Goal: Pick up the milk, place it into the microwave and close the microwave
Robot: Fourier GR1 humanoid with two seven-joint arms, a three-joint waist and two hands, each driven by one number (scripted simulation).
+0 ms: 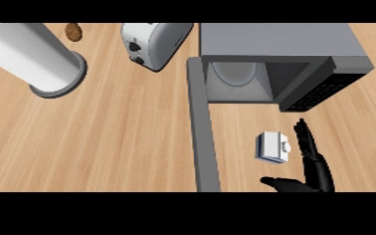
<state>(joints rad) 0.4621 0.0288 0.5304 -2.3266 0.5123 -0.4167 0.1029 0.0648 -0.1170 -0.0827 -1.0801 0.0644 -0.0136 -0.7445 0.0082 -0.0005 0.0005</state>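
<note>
**Milk on the table, my right hand open beside it**

While the milk stands on the wooden table in front of the open microwave, my right hand sits just to its right, fingers straight and pointing away from me toward the microwave, thumb spread out to the left below the carton. I hold nothing; whether my fingers touch the carton's side I cannot tell.

Seen from above, the milk is a small white carton, a little longer along the near-far line than across, with its near end turned slightly to the right. Bare table lies between it and the microwave's mouth. On its left the microwave door is swung fully out toward me, a long grey edge running down to the lower border of the view, so the carton sits in a lane between door and hand.

The microwave's cavity shows a round plate inside, and the dark control panel is on its right.

Farther left stand a toaster, a large white cylinder, and a small brown object at the far edge.
</note>
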